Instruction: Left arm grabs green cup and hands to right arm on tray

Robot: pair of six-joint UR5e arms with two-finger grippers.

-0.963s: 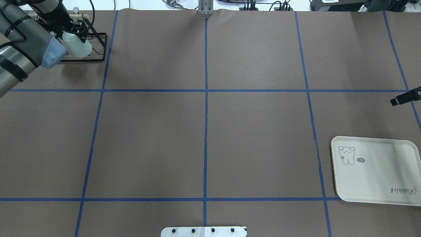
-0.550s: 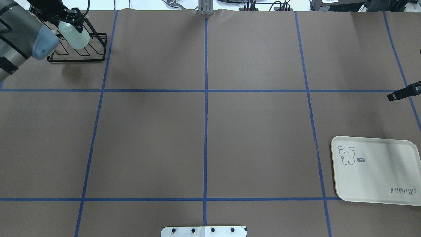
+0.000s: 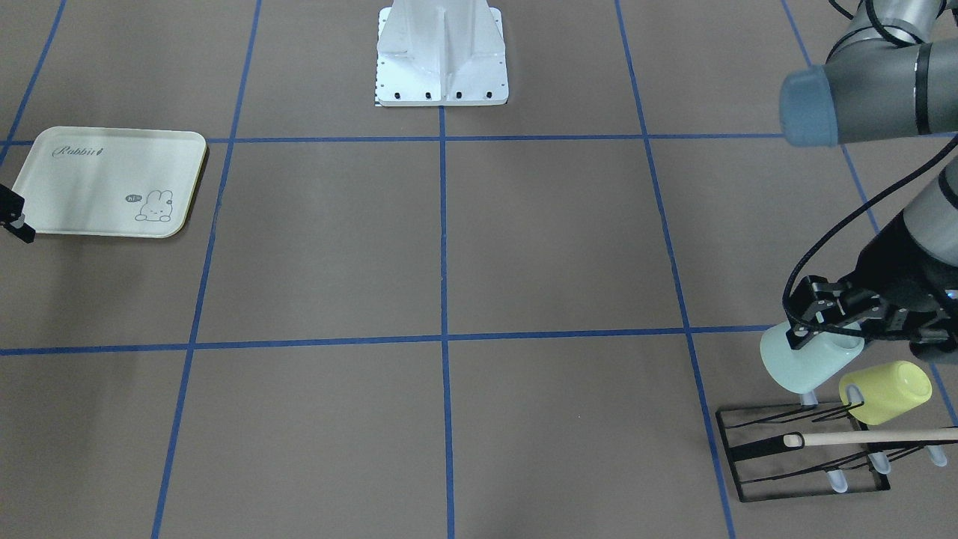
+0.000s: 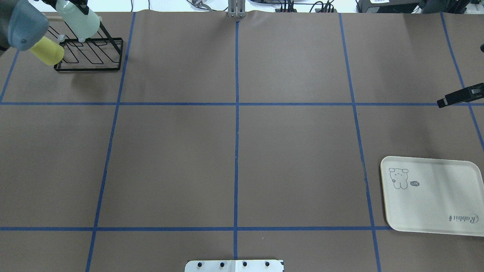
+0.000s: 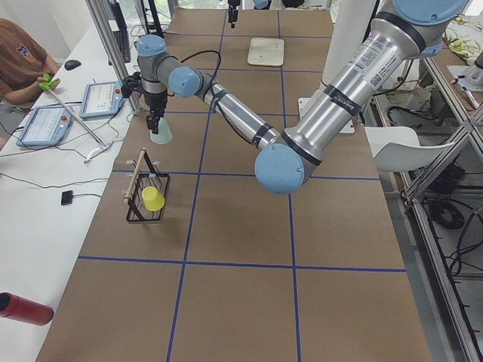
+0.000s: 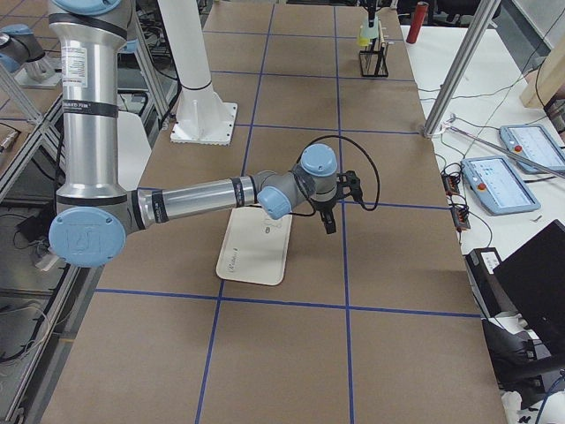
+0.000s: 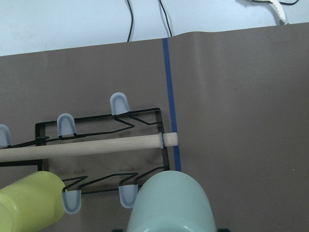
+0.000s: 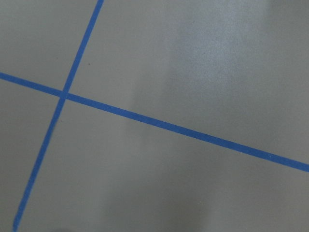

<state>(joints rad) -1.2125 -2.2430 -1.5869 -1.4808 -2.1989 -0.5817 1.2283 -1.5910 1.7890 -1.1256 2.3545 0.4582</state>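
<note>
My left gripper (image 3: pixel 822 328) is shut on the pale green cup (image 3: pixel 804 364) and holds it, tilted, just above the black wire rack (image 3: pixel 793 451). The green cup also shows at the overhead view's top left (image 4: pixel 78 21) and low in the left wrist view (image 7: pixel 171 205). The cream tray (image 4: pixel 435 196) with its rabbit drawing lies at the table's right, near the front. My right gripper (image 4: pixel 441 102) hovers beyond the tray, over bare table. It is open. Its wrist view shows only table and blue tape.
A yellow cup (image 3: pixel 887 391) hangs on the rack beside the green one. A wooden dowel (image 3: pixel 868 437) runs along the rack's top. The white robot base (image 3: pixel 441 56) stands at the table's middle edge. Blue tape lines grid the brown table.
My left arm has lifted the green cup up off the rack and toward the table's far edge, uncovering the yellow cup. My right gripper has crept a little inward.
</note>
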